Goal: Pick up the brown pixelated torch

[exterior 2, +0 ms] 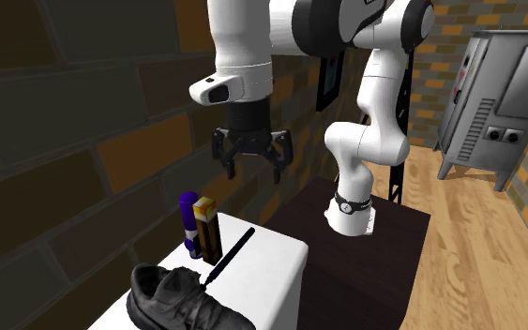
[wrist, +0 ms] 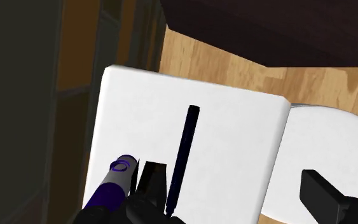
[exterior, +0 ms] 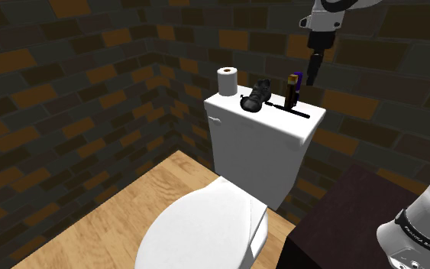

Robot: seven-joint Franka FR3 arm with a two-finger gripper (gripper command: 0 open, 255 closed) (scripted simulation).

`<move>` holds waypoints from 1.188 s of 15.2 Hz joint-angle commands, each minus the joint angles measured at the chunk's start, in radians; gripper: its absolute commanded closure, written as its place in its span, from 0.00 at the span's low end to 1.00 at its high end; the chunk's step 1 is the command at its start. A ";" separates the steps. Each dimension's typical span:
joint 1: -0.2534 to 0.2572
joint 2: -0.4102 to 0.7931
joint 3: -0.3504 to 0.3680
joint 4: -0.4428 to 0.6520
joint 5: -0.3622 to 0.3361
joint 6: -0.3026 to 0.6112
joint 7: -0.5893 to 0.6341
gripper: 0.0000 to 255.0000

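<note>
Since the brown torch [exterior 2: 206, 228] stands upright on the white toilet tank lid [exterior 2: 273, 270], just beside a purple bottle [exterior 2: 189, 217] and near a black rod [exterior 2: 231, 253], the tool [exterior 2: 253, 167] above it, fingers spread wide, may catch the bottle on descent or topple the narrow torch. The second exterior view shows the torch's orange top and a black shoe [exterior 2: 177, 298] close by. The shoulder view adds a paper roll [exterior: 227, 80].
</note>
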State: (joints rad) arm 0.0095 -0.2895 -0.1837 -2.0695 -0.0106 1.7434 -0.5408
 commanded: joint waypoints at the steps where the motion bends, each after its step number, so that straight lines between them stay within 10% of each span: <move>1: 0.006 0.086 -0.015 0.078 0.000 0.012 -0.066 0.00; 8: 0.004 0.334 -0.038 0.336 0.018 0.015 -0.257 0.00; 17: 0.004 0.340 -0.037 0.241 0.019 0.116 -0.258 0.00; 18: 0.004 0.341 -0.036 0.243 0.020 0.115 -0.257 1.00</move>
State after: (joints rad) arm 0.0139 0.0516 -0.2202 -1.8249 0.0091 1.8562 -0.7980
